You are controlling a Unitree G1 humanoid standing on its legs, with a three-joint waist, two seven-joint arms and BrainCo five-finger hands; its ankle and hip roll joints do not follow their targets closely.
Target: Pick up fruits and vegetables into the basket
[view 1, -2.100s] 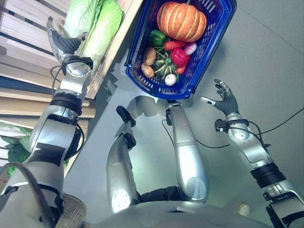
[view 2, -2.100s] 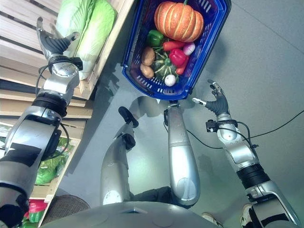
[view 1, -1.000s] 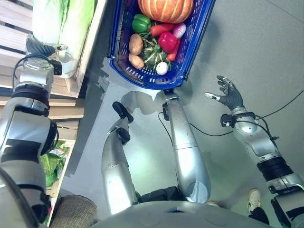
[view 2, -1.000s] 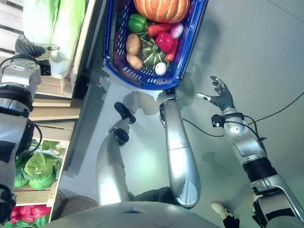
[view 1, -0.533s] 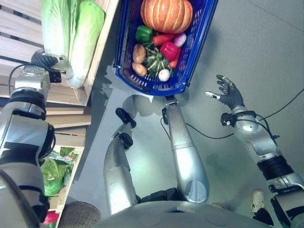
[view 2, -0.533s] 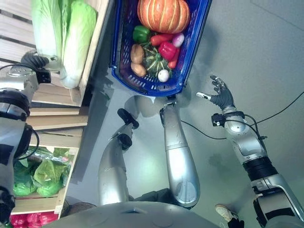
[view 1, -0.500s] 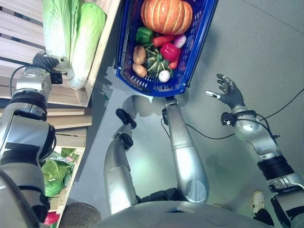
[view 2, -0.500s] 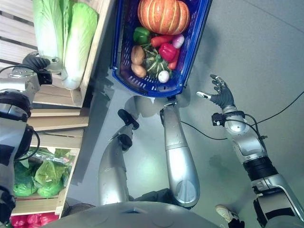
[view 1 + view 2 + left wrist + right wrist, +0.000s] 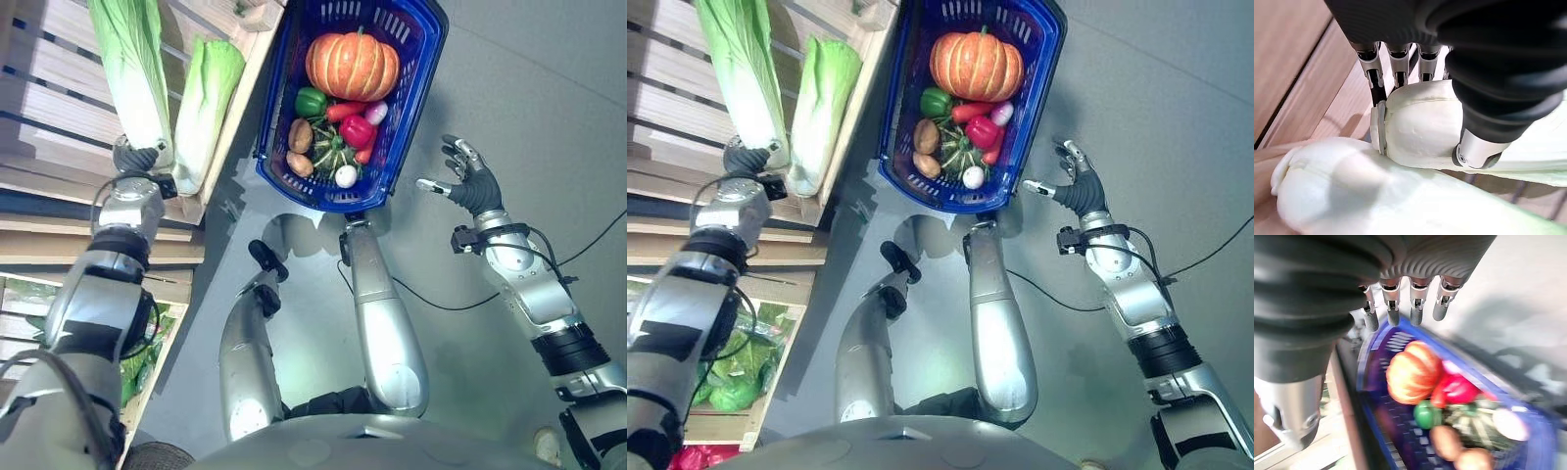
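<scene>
So the left robot hand is up on the wooden shelf at the left, fingers and thumb curled around the pale stem end of one napa cabbage. The wrist view shows the grip well: fingers behind the white base, thumb pressing the front. Grabbing the firm base makes sense to me, since the leafy end would just crush or tear. A second cabbage lies just beside it on the right, touching or nearly so, and could get dragged along.

The blue basket sits on the floor right of the shelf, already holding a pumpkin, green pepper, red pepper, potatoes and a striped green squash. It's pretty full, so a long cabbage probably ends up lying across the top.

The right robot hand hangs spread and empty near the basket's right edge, probably just waiting. No readable labels or writing anywhere.
</scene>
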